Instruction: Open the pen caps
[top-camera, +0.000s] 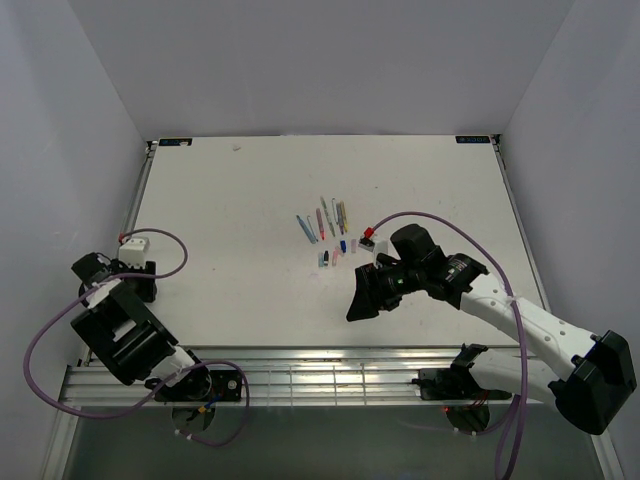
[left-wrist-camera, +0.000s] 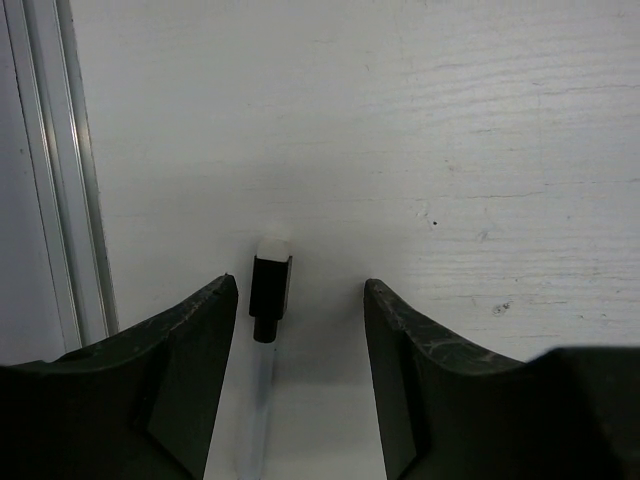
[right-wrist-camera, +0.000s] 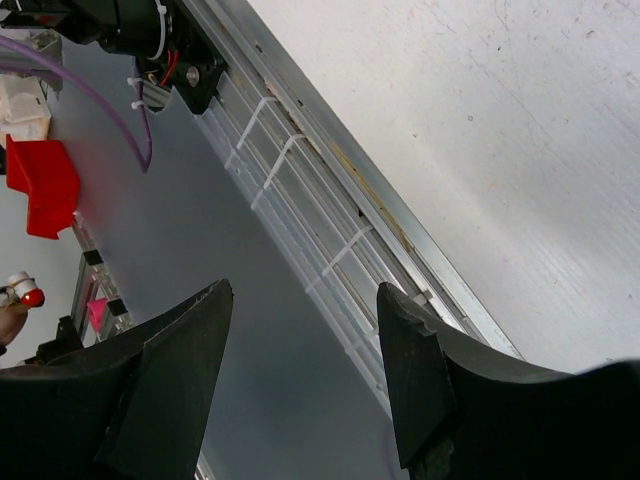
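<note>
Lying between the spread jaws of the left gripper (left-wrist-camera: 298, 290), close by the rail at the left edge of the table (left-wrist-camera: 450, 150), a clear-barrelled pen (left-wrist-camera: 260, 400) is seen; its dark cap (left-wrist-camera: 271, 290) sits nearer one finger than the other and is touched by neither; the right gripper (right-wrist-camera: 303, 292) is held above the near edge, jaws spread wide, nothing between them; farther off, about the table's middle, the other pens (top-camera: 325, 218) are laid side by side, with short coloured caps (top-camera: 335, 255) just nearer.

Bright, even overhead light; soft shadows, mild blur
</note>
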